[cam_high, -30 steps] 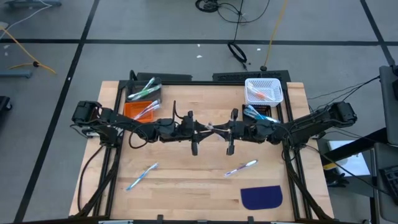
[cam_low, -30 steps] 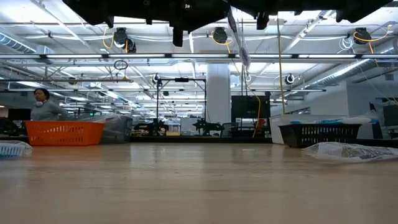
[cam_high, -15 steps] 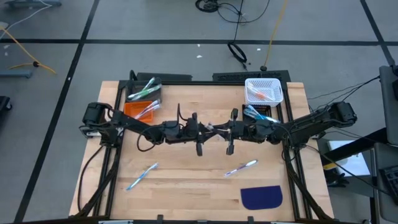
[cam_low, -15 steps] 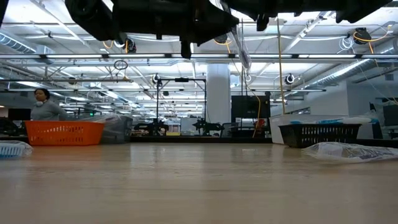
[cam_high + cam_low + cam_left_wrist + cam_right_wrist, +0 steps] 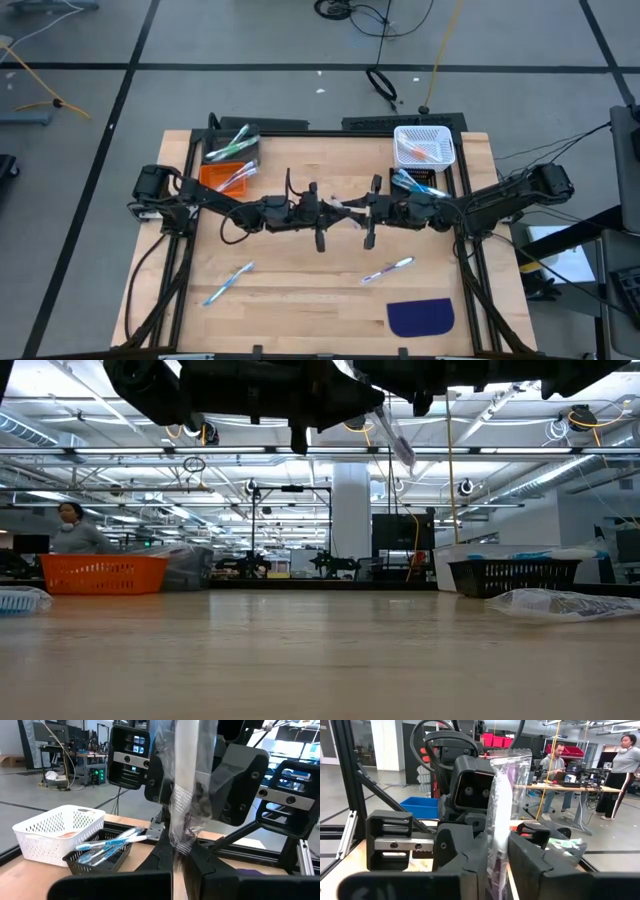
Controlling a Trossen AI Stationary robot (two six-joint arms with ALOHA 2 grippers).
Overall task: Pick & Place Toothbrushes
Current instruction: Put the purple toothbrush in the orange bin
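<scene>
No text, label, brand or number can be read anywhere.

Two toothbrushes (image 5: 388,270) on table (image 5: 300,300), bins (image 5: 425,146) behind.

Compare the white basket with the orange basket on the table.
The white basket stands on the right arm's side of the table, the orange basket on the left arm's side. The white basket holds toothbrushes with orange accents; the orange basket holds pale, bluish toothbrushes. In the high view the white basket is the larger of the two. Both are open bins holding toothbrushes.
</scene>
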